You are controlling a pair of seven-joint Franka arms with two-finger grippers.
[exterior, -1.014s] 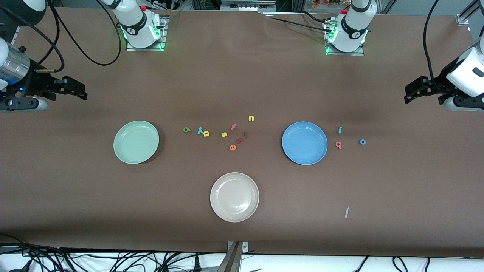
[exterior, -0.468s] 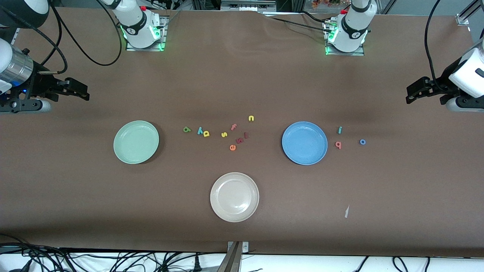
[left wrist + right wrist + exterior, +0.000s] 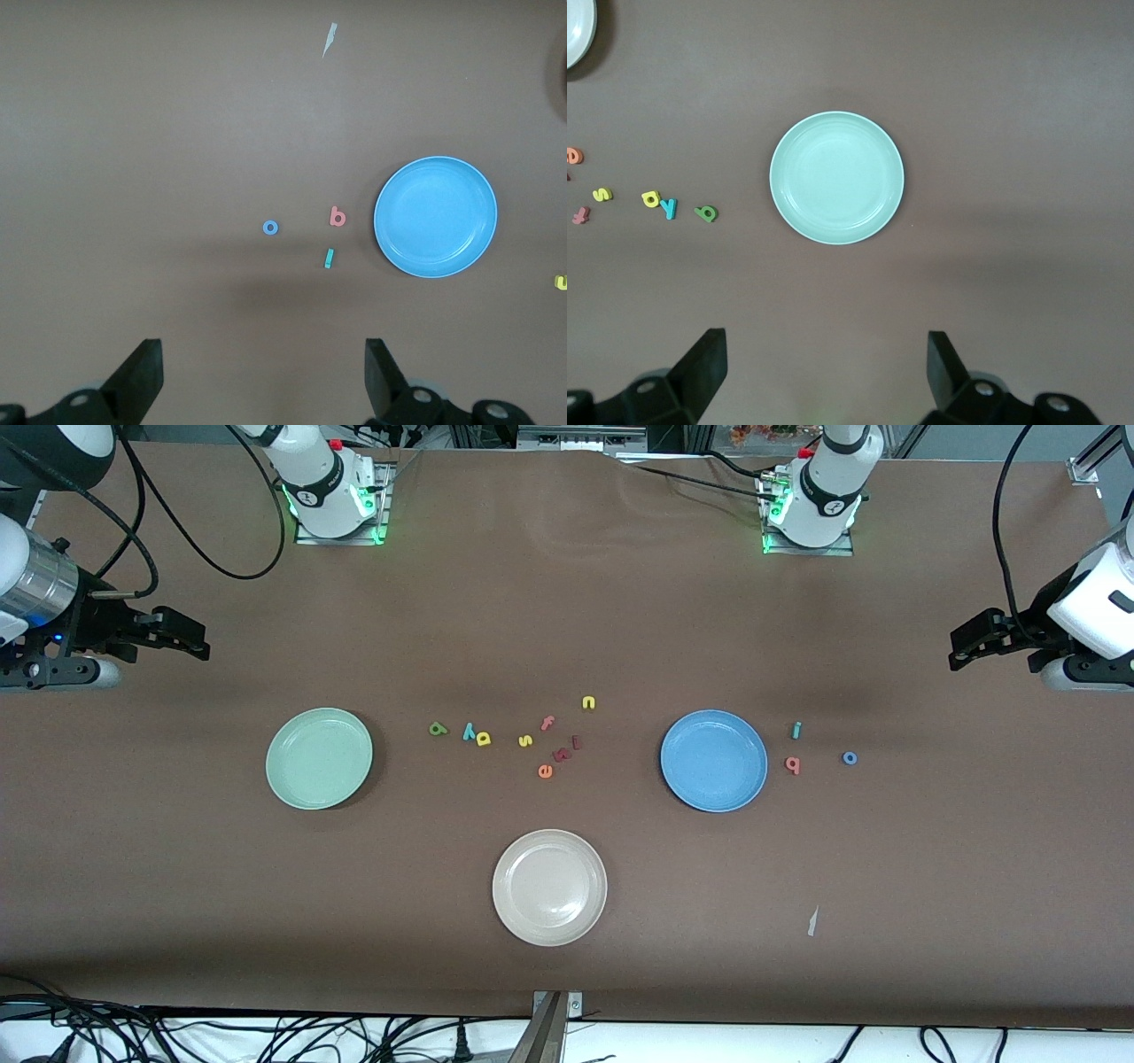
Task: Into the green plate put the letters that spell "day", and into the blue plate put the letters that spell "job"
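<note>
1. Plates both bare: green plate point(image 3: 319, 758) toward the right arm's end of the table, blue plate point(image 3: 713, 760) toward the left arm's end. No letter sorted yet, so judged at the very start, before any first pick.
2. "Day" letters lying in a short row beside the green plate, toward the table's middle: dark green rounded letter point(image 3: 438, 729), teal y point(image 3: 469, 732), yellow rounded letter point(image 3: 483, 738) touching or nearly touching the y.
3. "Job" letters loose beside the blue plate, toward the left arm's end: slim teal j point(image 3: 796, 730), salmon-red b point(image 3: 792, 764), blue ring o point(image 3: 850, 758) a little apart from both.
4. Distractors clustered mid-table between the plates: yellow m point(image 3: 525, 740), orange e point(image 3: 545, 771), yellow u/n shape point(image 3: 588, 702); beige plate point(image 3: 549, 887) nearer the camera.
5. Right gripper point(image 3: 182, 640) high over the table edge at its own end, fingers wide apart, holding nothing; green plate centred in its wrist view.
6. Left gripper point(image 3: 973, 640) likewise raised at its own end, fingers spread, nothing held.
7. Next move, judged: descend onto one tiny flat letter; calls for precise centring and a low pinch.
</note>
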